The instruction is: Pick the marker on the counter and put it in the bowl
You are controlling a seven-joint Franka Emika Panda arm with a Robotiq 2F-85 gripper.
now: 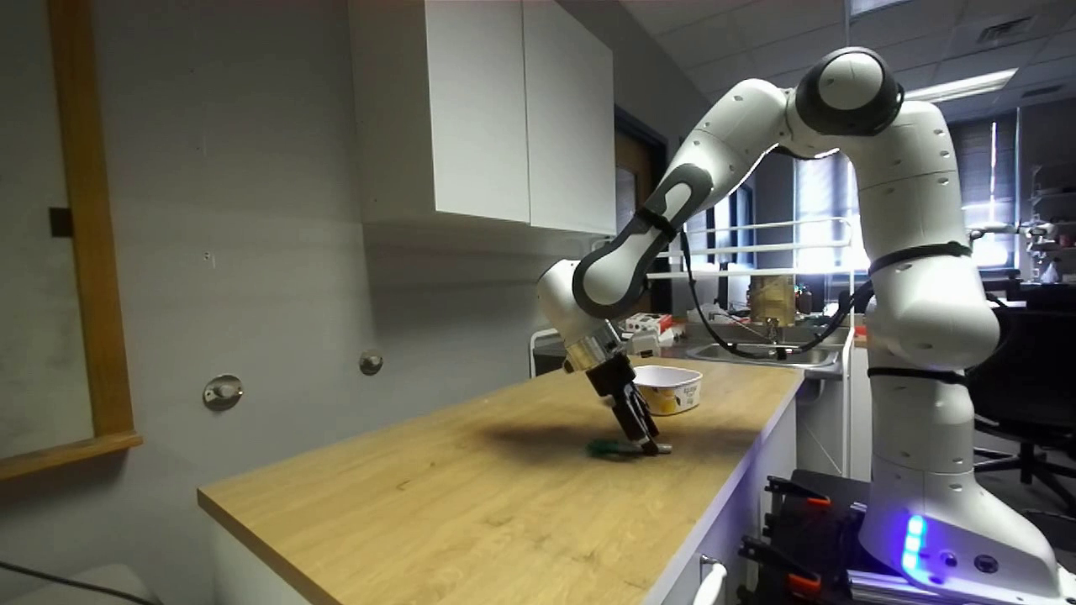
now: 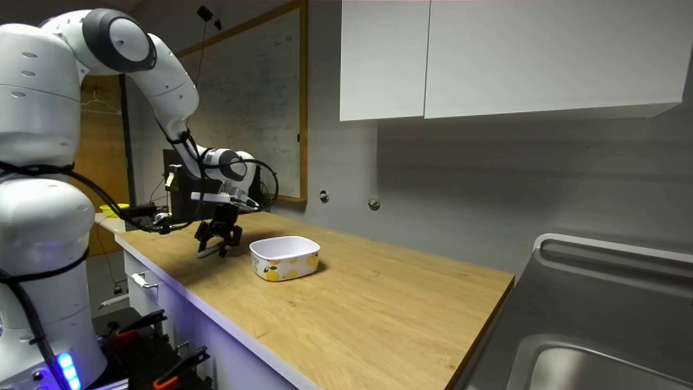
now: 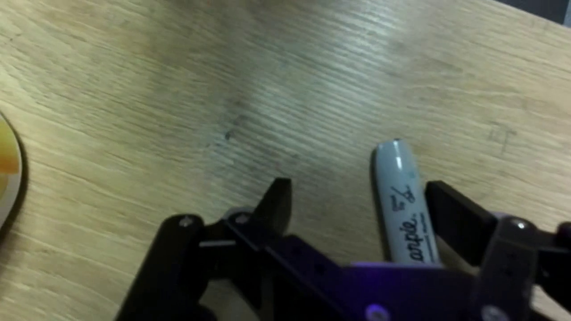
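"Wrist view: how do the fingers (image 3: pixel 459 223) stand?"

"Well parted, the marker (image 3: pixel 403 205) lying between them, close to the finger at the picture's right; whether those two touch cannot be told."

"What shows of the marker?"

"Its grey, lettered barrel; the lower portion is hidden behind the gripper (image 3: pixel 357 196). In an exterior view a green end (image 1: pixel 602 448) projects on one side of the fingertips, a grey end on the other."

"And beneath the fingers?"

"The counter (image 1: pixel 471 496), which bears the marker."

"Farther out?"

"The bowl (image 2: pixel 292 268), upright on the counter, apart from the fingers, its wall printed in yellow; the wrist view shows part of it, left of both fingers. Beyond the bowl, outward from the fingers, lies the sink (image 2: pixel 579 371)."
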